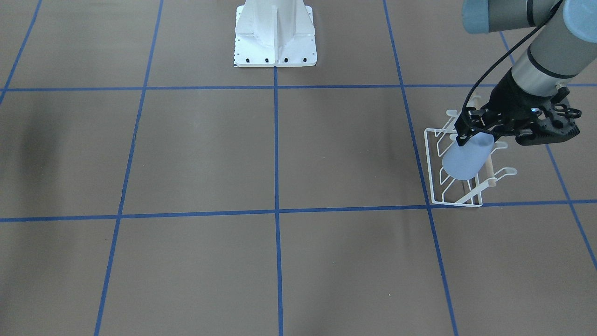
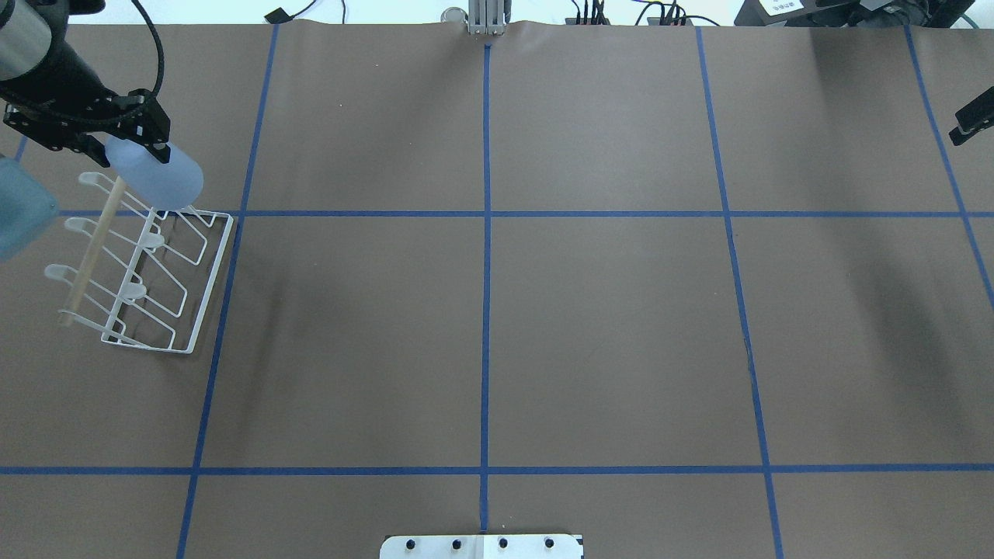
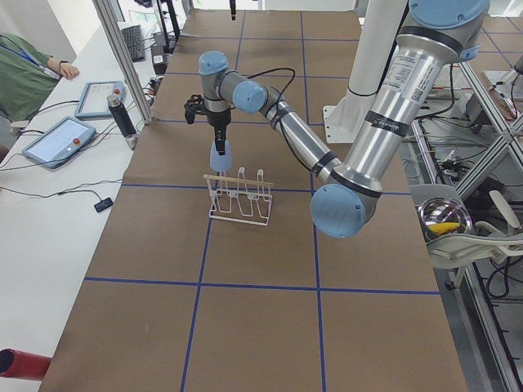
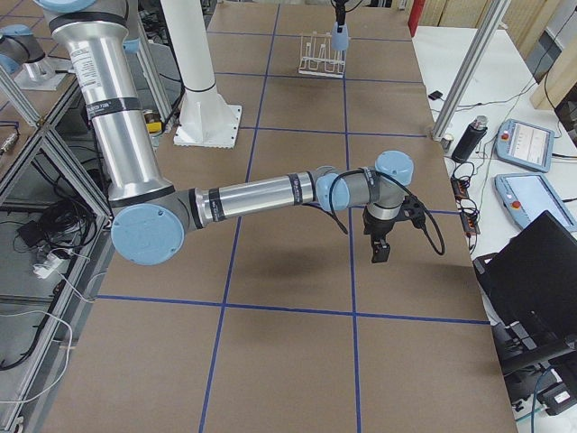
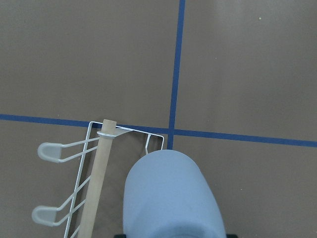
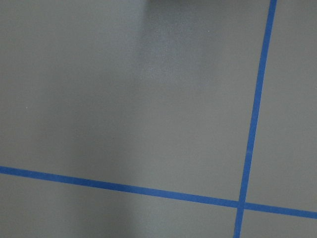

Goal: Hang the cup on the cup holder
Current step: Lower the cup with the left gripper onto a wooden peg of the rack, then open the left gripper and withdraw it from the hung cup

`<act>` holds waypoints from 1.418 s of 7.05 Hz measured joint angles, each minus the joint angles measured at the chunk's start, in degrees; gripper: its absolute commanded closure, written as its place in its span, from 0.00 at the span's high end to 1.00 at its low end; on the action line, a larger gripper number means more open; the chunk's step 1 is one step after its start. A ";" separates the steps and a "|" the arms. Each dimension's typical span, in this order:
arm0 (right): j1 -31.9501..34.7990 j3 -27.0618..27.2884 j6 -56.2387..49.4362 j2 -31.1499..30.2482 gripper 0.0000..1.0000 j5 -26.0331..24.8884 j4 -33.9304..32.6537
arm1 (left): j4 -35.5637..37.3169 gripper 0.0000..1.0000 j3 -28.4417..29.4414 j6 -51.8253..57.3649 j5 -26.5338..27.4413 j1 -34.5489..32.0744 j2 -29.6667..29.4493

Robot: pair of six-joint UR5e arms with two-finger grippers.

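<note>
My left gripper (image 1: 472,134) is shut on the pale blue cup (image 1: 466,159) and holds it over the far end of the white wire cup holder (image 1: 454,186). The overhead view shows the left gripper (image 2: 116,146), the cup (image 2: 161,180) and the holder (image 2: 147,272) with its wooden dowel (image 2: 93,248) at the table's left. The left wrist view shows the cup (image 5: 171,198) beside the dowel (image 5: 99,173). I cannot tell whether a prong is inside the cup. My right gripper (image 2: 974,116) hangs at the right edge; I cannot tell whether it is open or shut.
The robot's white base plate (image 1: 275,46) stands at the middle of the near edge. Blue tape lines grid the brown table. Beyond the holder's side stand an aluminium post (image 3: 122,57), tablets (image 3: 53,139) and a seated person (image 3: 24,69).
</note>
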 measured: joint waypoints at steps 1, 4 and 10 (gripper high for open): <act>0.00 -0.05 0.00 -0.04 1.00 -0.01 0.00 | -1.05 0.00 1.05 0.00 0.00 0.00 0.04; 0.00 -0.08 0.00 -0.08 1.00 -0.01 0.00 | -4.20 0.98 4.39 -0.06 -0.01 0.11 0.15; -1.32 1.14 -0.18 -0.27 1.00 -0.46 0.07 | -13.23 0.99 5.83 3.07 0.16 -1.46 4.75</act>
